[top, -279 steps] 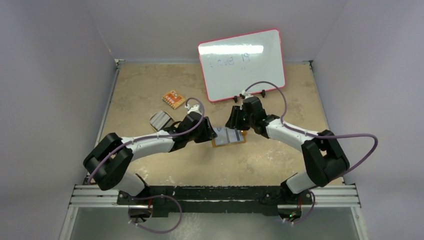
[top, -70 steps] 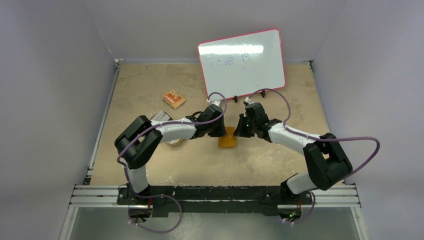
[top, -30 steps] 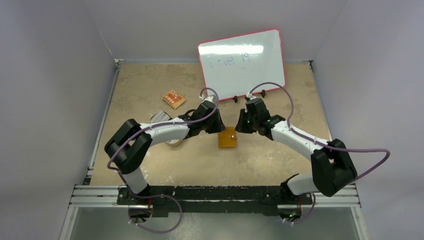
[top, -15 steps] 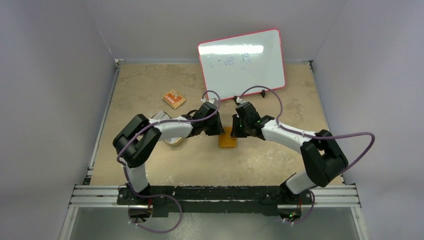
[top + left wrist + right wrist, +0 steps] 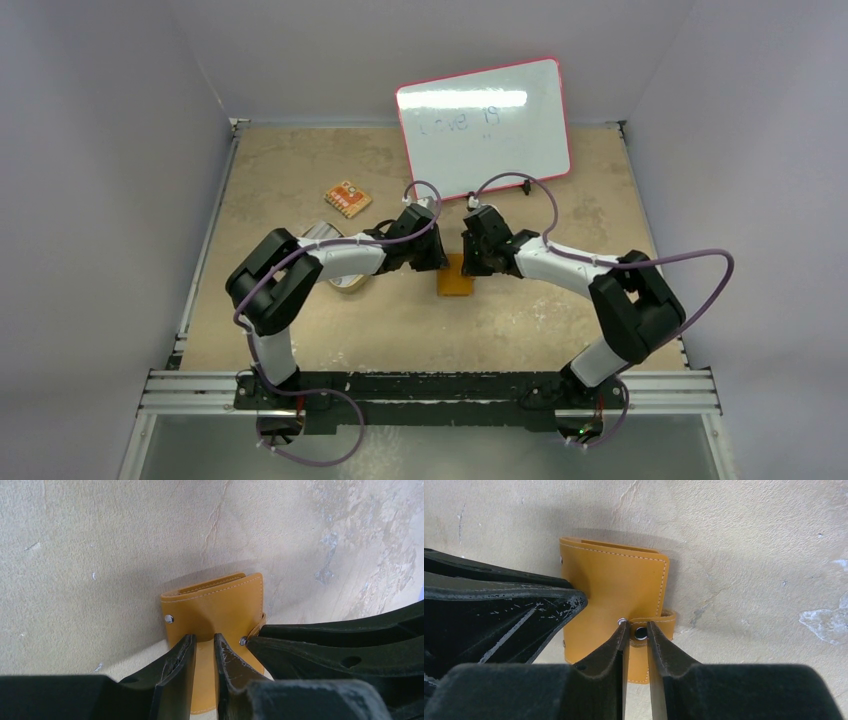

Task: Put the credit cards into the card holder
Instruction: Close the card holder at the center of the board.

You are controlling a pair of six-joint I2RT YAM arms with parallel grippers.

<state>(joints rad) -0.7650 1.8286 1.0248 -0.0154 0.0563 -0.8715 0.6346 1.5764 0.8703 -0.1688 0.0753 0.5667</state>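
Note:
The card holder point(image 5: 456, 278) lies folded shut on the table, plain orange, between both arms. My left gripper point(image 5: 441, 260) rests its tips on the holder's point(image 5: 215, 605) top face. Its jaws point(image 5: 203, 640) stand a narrow gap apart with nothing between them. From the other side my right gripper point(image 5: 472, 262) presses on the same holder point(image 5: 614, 585). Its tips point(image 5: 636, 627) straddle the snap point(image 5: 640, 632) on the strap, a narrow gap apart, not clamping it. A grey-silver edge of the credit cards point(image 5: 320, 232) peeks out behind my left forearm, mostly hidden.
A tan dish point(image 5: 347, 285) sits under my left forearm. An orange patterned flat piece point(image 5: 347, 199) lies at the back left. A pink-rimmed whiteboard point(image 5: 485, 128) leans at the back. Grey walls close in the table on three sides.
My right gripper has moved toward me and down onto the strap side of the folded card holder. The left gripper has shifted slightly and stays on the holder.

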